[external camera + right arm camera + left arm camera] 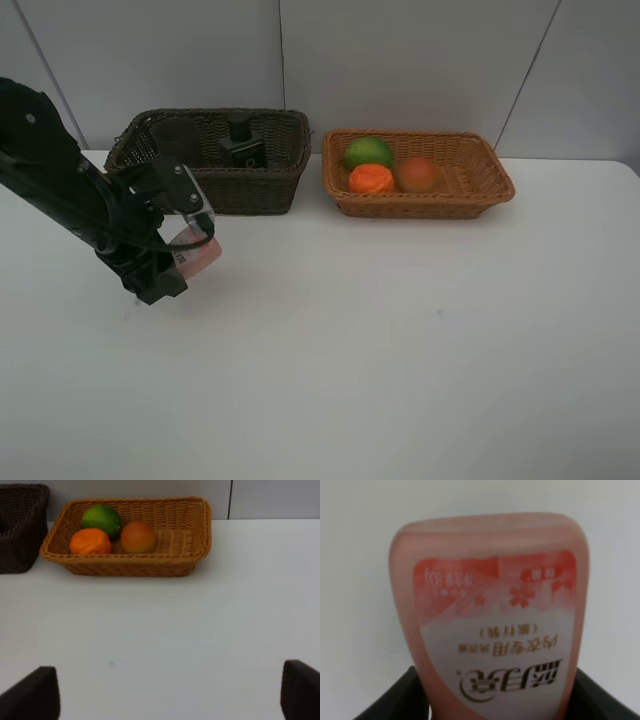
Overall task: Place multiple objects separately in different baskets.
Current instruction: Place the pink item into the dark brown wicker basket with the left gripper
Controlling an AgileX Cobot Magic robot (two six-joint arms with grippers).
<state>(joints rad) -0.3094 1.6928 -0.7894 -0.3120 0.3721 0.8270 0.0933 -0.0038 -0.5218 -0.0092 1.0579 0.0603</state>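
Left gripper (190, 255) clamped on the small pink soap bottle (196, 247), low over the white table (400, 340), in front of the dark brown basket (262, 183) and apart from it. Seen from the left wrist: bottle (490, 615) filling the frame, red-and-white label with blossom marks turned to the lens, black fingers (395, 700) hugging both its sides. Behind, in the dark brown basket, the dark green flat bottle (243, 146) standing near the middle. To the right, just beside it, the orange-tan basket (470, 190) with three fruits grouped at its left end: green lime-like fruit (367, 152) at the back, orange tangerine (371, 178) in front of it, red-yellow peach-like fruit (418, 174) just to the right. Right gripper (170, 690) out of the high view; in its own wrist view, fingers spread wide over bare table, nothing between them, facing the orange-tan basket (125, 565) and its fruit.
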